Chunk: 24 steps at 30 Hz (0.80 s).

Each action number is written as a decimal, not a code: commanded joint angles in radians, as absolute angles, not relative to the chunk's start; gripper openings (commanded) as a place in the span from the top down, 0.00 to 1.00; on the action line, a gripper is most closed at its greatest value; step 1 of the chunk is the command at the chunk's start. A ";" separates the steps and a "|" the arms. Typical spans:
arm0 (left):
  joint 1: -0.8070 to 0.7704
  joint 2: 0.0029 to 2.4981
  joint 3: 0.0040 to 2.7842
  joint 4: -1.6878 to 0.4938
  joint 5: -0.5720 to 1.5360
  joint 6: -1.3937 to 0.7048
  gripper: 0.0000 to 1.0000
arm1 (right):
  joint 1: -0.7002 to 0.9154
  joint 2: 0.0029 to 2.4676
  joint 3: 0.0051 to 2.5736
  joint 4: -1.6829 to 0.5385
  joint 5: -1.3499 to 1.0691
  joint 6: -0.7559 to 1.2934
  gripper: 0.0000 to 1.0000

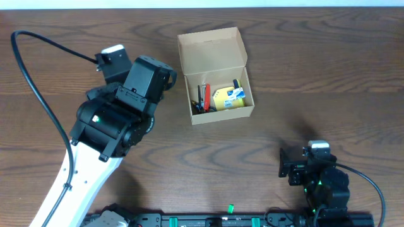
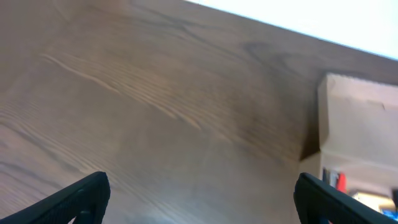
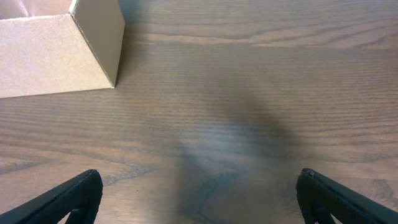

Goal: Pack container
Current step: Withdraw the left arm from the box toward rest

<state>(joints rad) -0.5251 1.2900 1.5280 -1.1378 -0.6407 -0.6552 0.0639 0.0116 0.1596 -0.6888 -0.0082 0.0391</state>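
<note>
The tan cardboard container [image 1: 218, 104] stands open at the table's middle back, its flap lid [image 1: 211, 49] raised behind it. Inside lie red and black pens [image 1: 203, 96], a yellow pad [image 1: 221, 99] and a small blue and white item [image 1: 236, 93]. My left gripper [image 2: 199, 196] is open and empty over bare wood, just left of the container [image 2: 357, 124]. My right gripper [image 3: 199, 193] is open and empty near the front right, with the container's corner [image 3: 56, 53] ahead to its left.
The left arm [image 1: 117, 116] with its black cable [image 1: 31, 69] fills the left side of the table. The right arm [image 1: 315, 173] sits at the front right. The table's far edge [image 1: 202, 5] runs along the top.
</note>
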 commanded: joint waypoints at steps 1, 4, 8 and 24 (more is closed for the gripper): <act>-0.521 1.282 1.540 -1.118 -0.717 -0.666 0.05 | 0.059 0.006 0.157 -0.700 -0.012 0.021 0.01; -0.521 1.282 1.540 -1.118 -0.720 -0.664 0.05 | 0.059 0.006 0.157 -0.700 -0.012 0.021 0.01; -0.521 1.282 1.540 -1.163 -0.729 -0.592 0.05 | 0.059 0.006 0.157 -0.700 -0.012 0.021 0.01; -0.335 0.680 1.169 -1.258 -0.408 -0.647 0.05 | 0.059 0.006 0.157 -0.664 -0.001 0.112 0.01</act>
<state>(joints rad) -0.3401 0.7277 1.2896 -1.3197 -0.5491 -0.6540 0.0639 0.0109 0.1593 -0.6674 -0.0013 0.0502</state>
